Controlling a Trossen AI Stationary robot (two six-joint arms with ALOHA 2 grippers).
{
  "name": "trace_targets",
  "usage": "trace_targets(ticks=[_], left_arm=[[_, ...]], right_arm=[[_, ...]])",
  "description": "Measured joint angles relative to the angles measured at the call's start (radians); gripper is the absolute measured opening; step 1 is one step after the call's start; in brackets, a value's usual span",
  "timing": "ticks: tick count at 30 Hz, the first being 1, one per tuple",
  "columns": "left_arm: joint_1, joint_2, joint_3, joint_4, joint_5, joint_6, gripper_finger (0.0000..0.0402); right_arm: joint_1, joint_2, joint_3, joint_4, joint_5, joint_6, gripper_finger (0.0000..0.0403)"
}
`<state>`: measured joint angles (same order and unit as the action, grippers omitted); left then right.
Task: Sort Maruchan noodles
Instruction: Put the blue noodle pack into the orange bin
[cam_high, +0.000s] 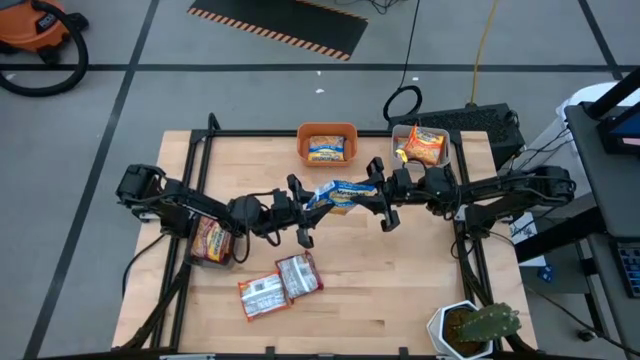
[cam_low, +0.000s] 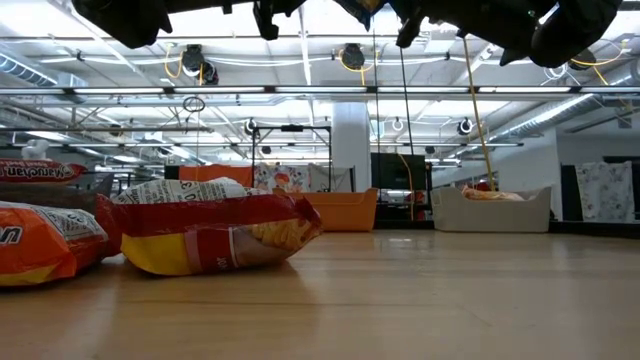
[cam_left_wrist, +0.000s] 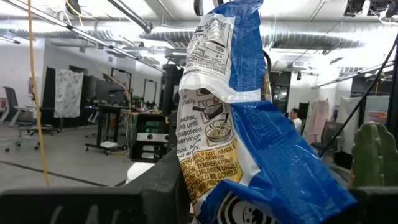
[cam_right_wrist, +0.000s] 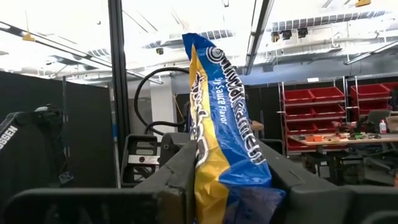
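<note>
A blue-and-yellow Maruchan noodle packet (cam_high: 340, 192) hangs in the air over the middle of the table, stretched between my two grippers. My left gripper (cam_high: 308, 203) is shut on its left end and my right gripper (cam_high: 372, 192) is shut on its right end. Two silver-red packets (cam_high: 280, 285) lie flat on the table nearer the front edge. An orange bin (cam_high: 327, 143) at the back holds a yellow-blue packet, and a grey bin (cam_high: 420, 145) holds an orange packet. A clear bin (cam_high: 212, 240) under my left arm holds a red-brown packet. My left gripper pinches the packet's left end (cam_left_wrist: 205, 180) between its two fingers, coming from the table's left and slanting a little upward. The packet is lifted clear of the table and crumpled near the hold. My right gripper pinches the packet's right end (cam_right_wrist: 217, 180) between its two fingers, coming from the table's right and slanting a little upward. The wrapper reaches away from the fingers toward my other gripper, clear of the table.
A potted cactus (cam_high: 475, 328) stands at the front right corner. In the low view the packets (cam_low: 210, 235) at the left lie close to the camera, with the orange bin (cam_low: 345, 210) and grey bin (cam_low: 490, 208) far behind. Bare wood lies at the front right.
</note>
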<state>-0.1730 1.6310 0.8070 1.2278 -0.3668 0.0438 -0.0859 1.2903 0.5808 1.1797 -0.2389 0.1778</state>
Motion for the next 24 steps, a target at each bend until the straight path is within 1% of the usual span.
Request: trace_targets(ticks=[7,11,14,19,22,24], left_arm=[[-0.011,-0.003,0.001,-0.007,0.000,0.027,0.0132],[-0.014,-0.017,0.002,-0.061,-0.007,0.007,0.0145],[-0.014,-0.067,0.002,-0.184,-0.039,-0.020,0.0173],[-0.026,-0.178,0.000,-0.428,-0.156,0.000,0.0224],[-0.042,-0.282,0.001,-0.621,-0.247,0.008,0.0240],[-0.050,-0.351,0.001,-0.765,-0.299,-0.014,0.0243]], right_arm=[[0.000,-0.012,0.000,-0.011,0.000,-0.006,0.0118],[-0.013,-0.021,0.000,-0.011,0.000,-0.007,0.0105],[-0.032,-0.023,0.000,0.003,0.002,-0.007,0.0097],[-0.067,-0.023,0.000,-0.004,0.006,-0.007,0.0105],[-0.097,-0.023,0.000,-0.010,0.006,-0.007,0.0105],[-0.126,-0.023,0.000,-0.024,0.006,0.018,0.0103]])
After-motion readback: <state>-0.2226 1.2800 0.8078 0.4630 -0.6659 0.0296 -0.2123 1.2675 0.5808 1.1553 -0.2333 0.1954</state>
